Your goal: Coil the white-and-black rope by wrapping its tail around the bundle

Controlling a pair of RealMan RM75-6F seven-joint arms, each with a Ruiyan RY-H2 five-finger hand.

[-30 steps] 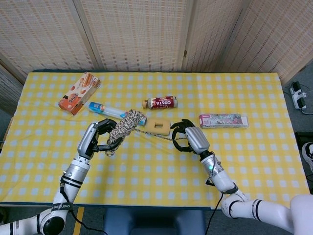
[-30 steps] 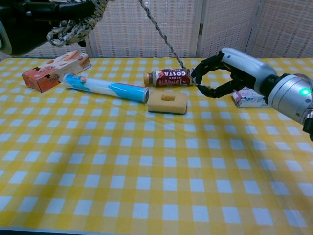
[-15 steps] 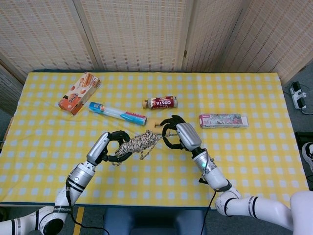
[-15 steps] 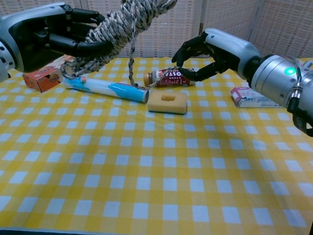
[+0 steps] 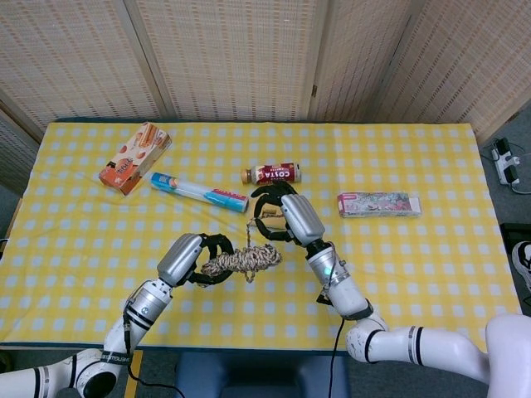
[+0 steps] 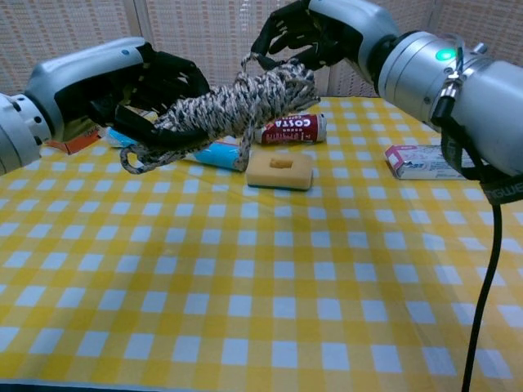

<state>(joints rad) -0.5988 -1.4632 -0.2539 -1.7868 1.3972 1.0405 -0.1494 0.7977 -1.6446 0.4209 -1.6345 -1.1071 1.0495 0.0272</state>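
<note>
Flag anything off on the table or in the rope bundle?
Nothing broken or spilled. The Costa bottle lies on its side, the tube flat. One loose loop droops from the rope bundle by the left hand; the right hand holds the tail above it.

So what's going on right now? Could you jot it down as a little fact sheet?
left hand: grips one end of the rope bundle, lifted off the table
right hand: pinches the rope's tail above the bundle's other end
under them: yellow sponge, Costa bottle on its side, blue-and-white tube
further off: orange box, pink packet
</note>
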